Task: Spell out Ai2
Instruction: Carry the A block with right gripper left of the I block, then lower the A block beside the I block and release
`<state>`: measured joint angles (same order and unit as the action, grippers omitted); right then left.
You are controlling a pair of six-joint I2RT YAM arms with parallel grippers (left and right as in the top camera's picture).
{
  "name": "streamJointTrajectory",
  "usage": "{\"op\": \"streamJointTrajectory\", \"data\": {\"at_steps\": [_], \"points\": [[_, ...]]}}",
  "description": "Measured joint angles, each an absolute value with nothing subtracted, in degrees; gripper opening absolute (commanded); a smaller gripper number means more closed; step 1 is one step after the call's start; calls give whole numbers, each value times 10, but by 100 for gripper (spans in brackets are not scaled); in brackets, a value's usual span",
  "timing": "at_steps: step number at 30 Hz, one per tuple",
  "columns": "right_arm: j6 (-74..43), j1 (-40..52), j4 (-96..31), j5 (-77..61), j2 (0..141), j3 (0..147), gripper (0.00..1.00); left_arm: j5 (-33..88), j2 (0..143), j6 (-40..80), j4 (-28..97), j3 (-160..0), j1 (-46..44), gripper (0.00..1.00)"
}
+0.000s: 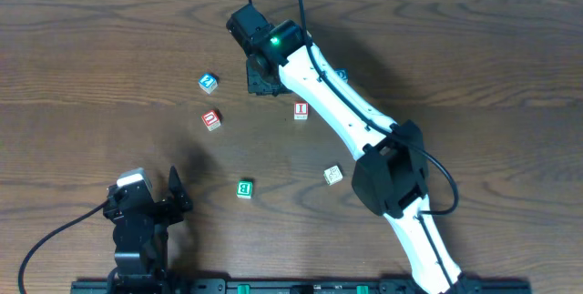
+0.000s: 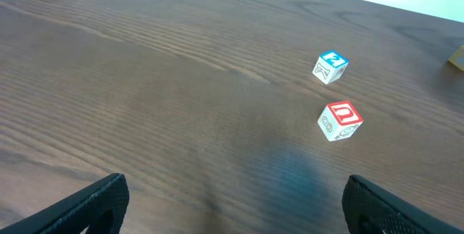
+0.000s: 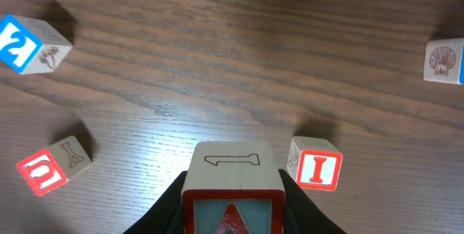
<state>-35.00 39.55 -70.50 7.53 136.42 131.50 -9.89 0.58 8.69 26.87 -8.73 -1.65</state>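
My right gripper [image 1: 261,77] [image 3: 232,194] is shut on the red-edged A cube [image 3: 232,183], which shows a red letter on its near face and an outlined 1 on top. The overhead view hides this cube under the gripper. The red-edged I cube [image 1: 301,109] [image 3: 315,165] stands on the table just right of the held cube in the right wrist view. The blue-edged 2 cube [image 1: 209,82] [image 2: 330,67] [image 3: 29,44] lies further left. My left gripper [image 1: 150,192] [image 2: 235,212] stays open and empty at the front left, far from all cubes.
A red-edged cube with a round letter [image 1: 211,119] [image 2: 340,120] [image 3: 52,167] sits below the 2 cube. A green-lettered cube [image 1: 244,187] and a pale cube [image 1: 333,175] lie nearer the front. A blue-edged cube [image 1: 342,76] [image 3: 444,60] peeks out beside the right arm.
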Motion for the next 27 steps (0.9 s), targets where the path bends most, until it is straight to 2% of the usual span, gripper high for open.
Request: {"op": "streamJointTrajectory", "data": {"at_steps": [9,27], "points": [[-353,396,-709,65,1414,1312,2,-99,6,87,269,-87,-17,95],[-354,396,-712,68,1426,1311,2,-99,6,87,269,-87,-17,95]]}}
